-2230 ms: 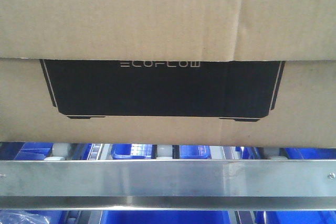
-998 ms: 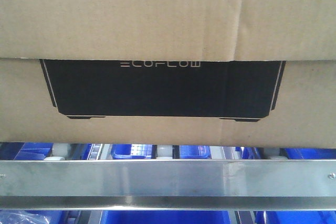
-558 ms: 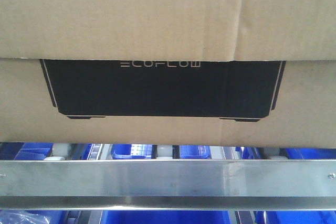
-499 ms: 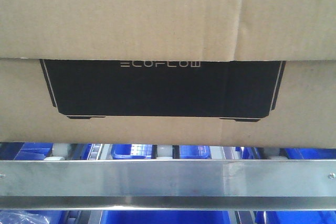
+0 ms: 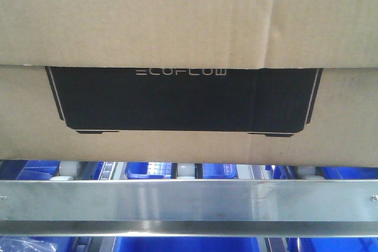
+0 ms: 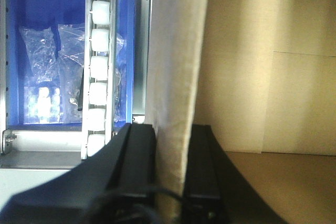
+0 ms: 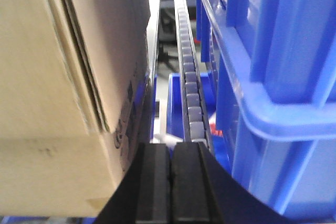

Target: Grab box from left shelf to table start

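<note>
Brown box (image 5: 177,22) — black panel (image 5: 183,101), white lettering (image 5: 180,73), silver shelf rail (image 5: 189,205), blue bins (image 7: 283,77), white rollers (image 6: 98,69)

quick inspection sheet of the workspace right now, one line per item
surface: left shelf rail with white rollers; table not in view
job's things: box on the shelf, fills the front view
clutter: blue bins; clear bags in one
grippers: left gripper clamps a box wall; right gripper shut, empty, between box and bin
cables: thin dark cable at left gripper base
surroundings: nothing seen
</note>
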{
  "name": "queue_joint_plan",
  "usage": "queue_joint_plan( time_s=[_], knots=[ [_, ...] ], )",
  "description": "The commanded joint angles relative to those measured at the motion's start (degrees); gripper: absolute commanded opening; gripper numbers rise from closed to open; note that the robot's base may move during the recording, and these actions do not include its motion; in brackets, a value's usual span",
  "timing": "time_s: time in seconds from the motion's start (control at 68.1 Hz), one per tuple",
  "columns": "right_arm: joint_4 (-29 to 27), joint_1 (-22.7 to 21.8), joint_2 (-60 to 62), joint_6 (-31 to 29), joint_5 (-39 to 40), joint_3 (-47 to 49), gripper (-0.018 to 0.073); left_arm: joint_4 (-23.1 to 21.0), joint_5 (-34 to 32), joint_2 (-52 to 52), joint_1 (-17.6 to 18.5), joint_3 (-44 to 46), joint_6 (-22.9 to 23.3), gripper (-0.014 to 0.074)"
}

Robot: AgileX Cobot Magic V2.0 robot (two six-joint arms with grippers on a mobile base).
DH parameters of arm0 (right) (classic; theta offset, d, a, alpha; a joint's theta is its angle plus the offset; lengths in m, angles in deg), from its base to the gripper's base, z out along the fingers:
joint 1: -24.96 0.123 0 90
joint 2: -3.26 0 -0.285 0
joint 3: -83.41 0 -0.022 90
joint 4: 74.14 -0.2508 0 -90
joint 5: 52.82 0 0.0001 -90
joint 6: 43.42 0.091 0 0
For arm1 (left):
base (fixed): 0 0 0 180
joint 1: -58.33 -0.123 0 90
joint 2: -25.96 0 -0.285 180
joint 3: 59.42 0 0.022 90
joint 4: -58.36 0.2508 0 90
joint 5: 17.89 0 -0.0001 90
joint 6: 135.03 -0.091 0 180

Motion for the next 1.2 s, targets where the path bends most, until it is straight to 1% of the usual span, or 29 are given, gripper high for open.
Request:
queue_joint_plan(
  time_s=[0.0, 0.103, 0.264, 0.426, 0.558, 0.631, 0.675, 0.734, 0.836, 0.895, 0.939, 0.983, 1.042, 1.189],
  knots=[
    [0.0, 0.1, -0.2, 0.0, -4.0, 6.1, 0.0069, -1.4, -2.6, -1.7, 0.2, 2.0, 0.9, -0.0099],
    [0.0, 0.1, -0.2, -0.2, -11.4, 10.9, 0.0069, -1.4, -2.6, -1.7, 0.2, 2.0, 0.9, -0.0099],
    [0.0, 0.1, -0.9, -0.7, -15.4, 15.2, 0.0069, -1.4, -2.6, -1.7, 0.2, 2.0, 0.9, -0.0099],
    [0.5, 0.1, -8.3, -0.7, -24.1, 23.9, 0.0069, -1.4, -2.6, -1.7, 0.2, 2.0, 0.9, -0.0099],
    [0.4, 0.4, -16.4, -0.7, -24.7, 30.8, 0.0069, -1.4, -2.6, -1.7, 0.2, 2.0, 0.9, -0.0099],
    [0.4, 1.5, -21.4, -0.7, -24.3, 35.5, 0.0078, -1.4, -2.6, -1.7, 0.2, 2.0, 0.9, -0.0099],
    [0.4, 2.8, -24.0, -0.7, -24.3, 37.3, 0.0098, -1.4, -2.6, -1.7, 0.2, 2.0, 0.9, -0.0099],
    [0.4, 4.7, -26.8, -0.7, -24.3, 39.4, 0.0148, -1.4, -2.6, -1.7, 0.2, 2.0, 0.9, -0.0099],
    [1.5, 8.9, -31.4, -0.6, -24.3, 42.6, 0.0302, -1.4, -2.6, -1.7, 0.2, 2.0, 0.9, -0.0099],
    [3.5, 10.3, -33.5, -0.6, -24.3, 44.2, 0.0385, -1.4, -2.6, -1.7, 0.2, 2.0, 0.9, -0.0099],
    [5.3, 11.0, -35.6, 0.2, -24.3, 45.5, 0.0428, -1.4, -2.6, -1.7, 0.2, 2.0, 0.9, -0.0099],
    [7.3, 11.0, -37.8, 2.4, -24.3, 47.2, 0.0436, -1.4, -2.6, -1.7, 0.2, 2.0, 0.9, -0.0099],
    [8.2, 11.0, -40.4, 4.7, -24.4, 49.2, 0.0436, -1.4, -2.6, -1.7, 0.2, 2.0, 0.9, -0.0099],
    [8.2, 11.6, -47.1, 5.6, -24.7, 54.6, 0.0436, -1.4, -2.6, -1.7, 0.2, 2.0, 0.9, -0.0099]
  ],
)
